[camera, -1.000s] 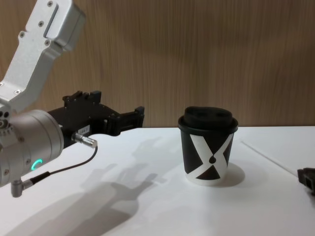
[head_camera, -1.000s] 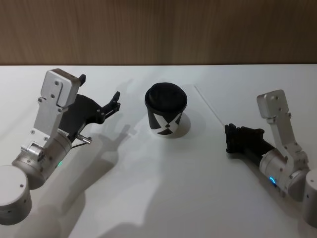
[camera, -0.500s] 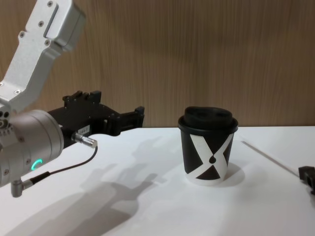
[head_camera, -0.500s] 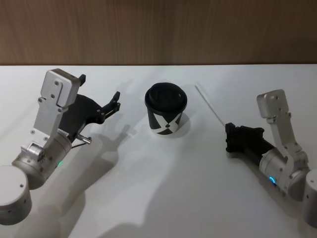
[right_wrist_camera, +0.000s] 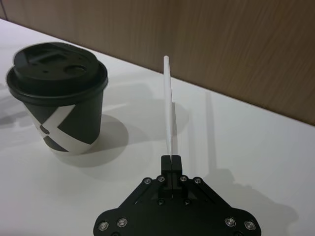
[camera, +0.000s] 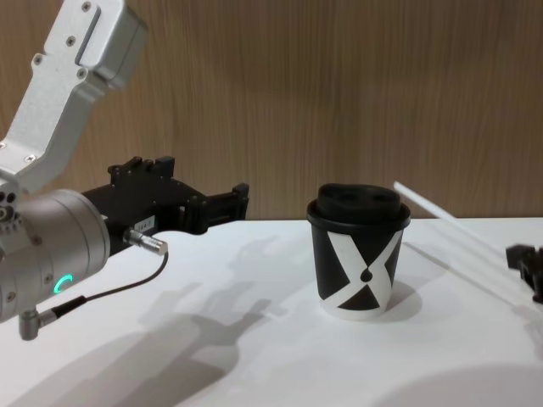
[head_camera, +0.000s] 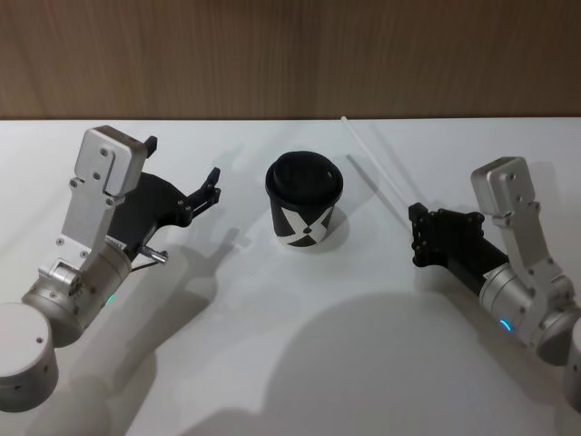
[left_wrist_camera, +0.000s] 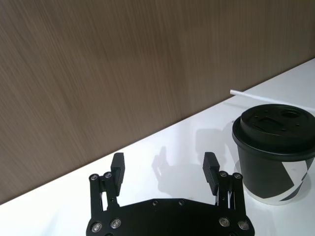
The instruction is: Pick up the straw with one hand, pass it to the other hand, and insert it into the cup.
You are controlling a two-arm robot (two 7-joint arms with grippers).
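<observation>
nearest the robot, the two arms reach in over the white worktop [head_camera: 290, 354] from either side. the right claw [head_camera: 415, 234], all black with blocky tips, hangs at about 4 o'clock from the cup [head_camera: 305, 204] and well apart from it. its fingers are pressed together on one end of the straw [right_wrist_camera: 170, 105].

the left claw [left_wrist_camera: 164, 162], black and long-fingered on a silver wrist, hovers at about 9 o'clock from the cup, near it but not touching. its fingers are spread wide with nothing between them, and in the head view they point between 1 and 2 o'clock. a green ring light [camera: 59, 284] glows on its wrist, and a thin black cable [camera: 102, 297] loops beneath it.

the cup stands upright in the middle of the worktop. its black lid [head_camera: 305, 179] is on and its white x mark faces the robot.

from the right claw the straw runs straight toward 11 o'clock, lifted clear of the worktop and tilted. its free end is the higher one. in the chest view that end sits about level with the lid's top. in the head view it lies at roughly 1 o'clock from the cup and beyond it, apart from the lid.

farthest back, a brown wood-grain wall [head_camera: 290, 54] closes off the worktop.
</observation>
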